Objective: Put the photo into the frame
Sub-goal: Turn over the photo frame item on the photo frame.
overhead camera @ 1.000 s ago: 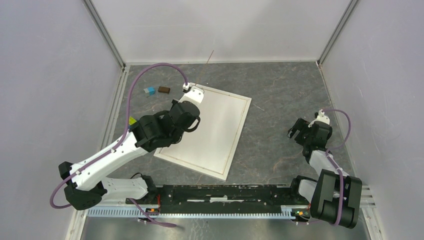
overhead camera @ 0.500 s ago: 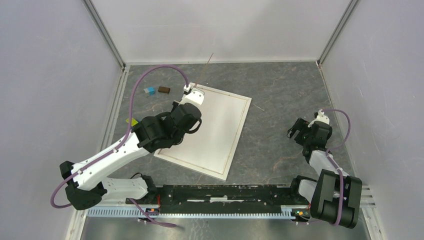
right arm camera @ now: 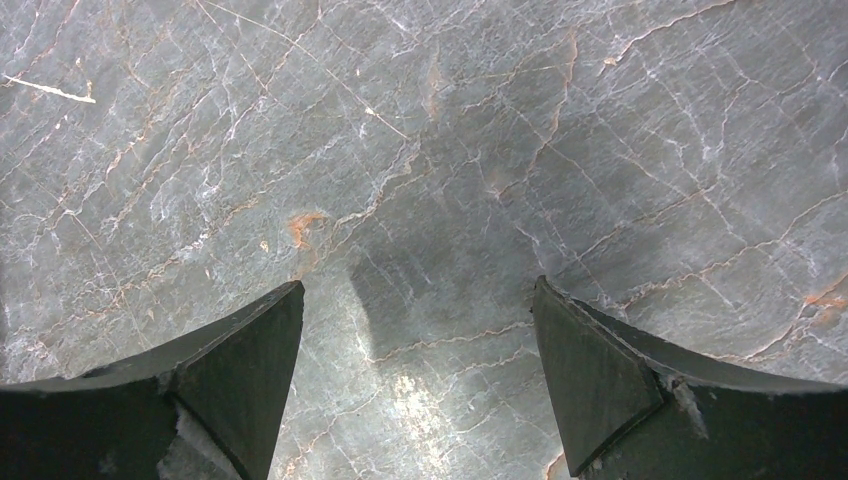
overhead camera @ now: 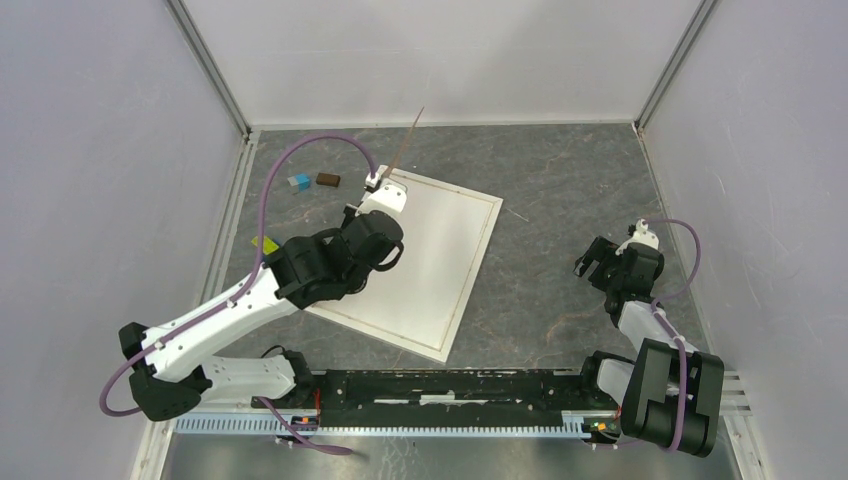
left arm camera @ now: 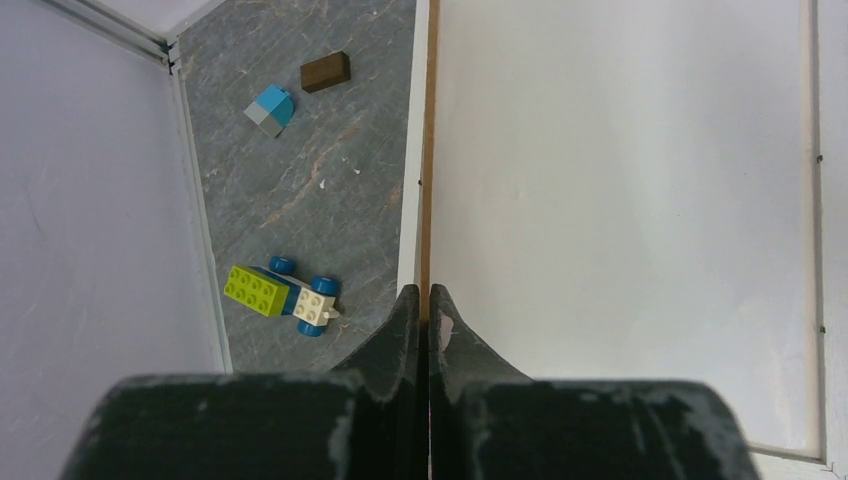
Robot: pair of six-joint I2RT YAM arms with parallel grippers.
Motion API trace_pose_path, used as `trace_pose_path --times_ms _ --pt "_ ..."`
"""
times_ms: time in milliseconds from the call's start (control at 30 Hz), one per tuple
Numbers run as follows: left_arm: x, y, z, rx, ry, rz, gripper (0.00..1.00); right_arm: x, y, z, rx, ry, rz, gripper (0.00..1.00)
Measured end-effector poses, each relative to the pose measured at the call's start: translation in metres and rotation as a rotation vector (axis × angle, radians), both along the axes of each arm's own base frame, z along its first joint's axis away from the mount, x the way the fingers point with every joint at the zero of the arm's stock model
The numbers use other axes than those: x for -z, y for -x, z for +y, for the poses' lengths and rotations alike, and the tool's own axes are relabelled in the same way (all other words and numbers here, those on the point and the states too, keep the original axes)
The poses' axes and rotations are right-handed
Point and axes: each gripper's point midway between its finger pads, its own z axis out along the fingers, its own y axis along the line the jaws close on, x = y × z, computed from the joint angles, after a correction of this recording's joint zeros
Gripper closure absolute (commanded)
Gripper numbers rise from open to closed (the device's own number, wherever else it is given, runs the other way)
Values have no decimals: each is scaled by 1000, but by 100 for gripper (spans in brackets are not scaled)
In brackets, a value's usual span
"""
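Observation:
The white frame (overhead camera: 475, 262) lies flat on the grey table, turned at an angle, and a plain white surface fills its opening. No printed side of the photo shows, and I cannot tell whether that white surface is the photo's back. My left gripper (overhead camera: 383, 200) (left arm camera: 424, 292) is over the frame's left rim. It is shut on a thin brown backing board (left arm camera: 430, 150), which stands on edge above the frame's left rim (left arm camera: 410, 200). From above, the board (overhead camera: 408, 142) shows only as a thin brown line. My right gripper (overhead camera: 590, 262) (right arm camera: 418, 285) hangs open over bare table at the right.
A small blue-grey block (overhead camera: 298, 181) and a brown block (overhead camera: 328, 179) lie left of the frame's far corner. A green, white and blue brick car (left arm camera: 280, 293) sits near the left wall. Walls enclose the table on three sides.
The left wrist has shifted slightly to the left. The brown board's edge now shows as a longer line above it. The right arm has not moved.

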Motion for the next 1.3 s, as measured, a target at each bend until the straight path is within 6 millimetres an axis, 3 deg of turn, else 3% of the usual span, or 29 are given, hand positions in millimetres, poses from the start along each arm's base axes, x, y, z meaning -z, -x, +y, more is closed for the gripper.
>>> trace_pose_path --times_ms 967,1100,1300 --pt "23 -11 -20 10 3 -8 97 0 -1 2 -9 -3 -14 10" --pt "24 -11 -21 13 6 -6 93 0 -1 2 -9 -3 -14 10" --pt "29 -8 -27 43 27 20 72 0 -1 2 -10 -4 -15 10"
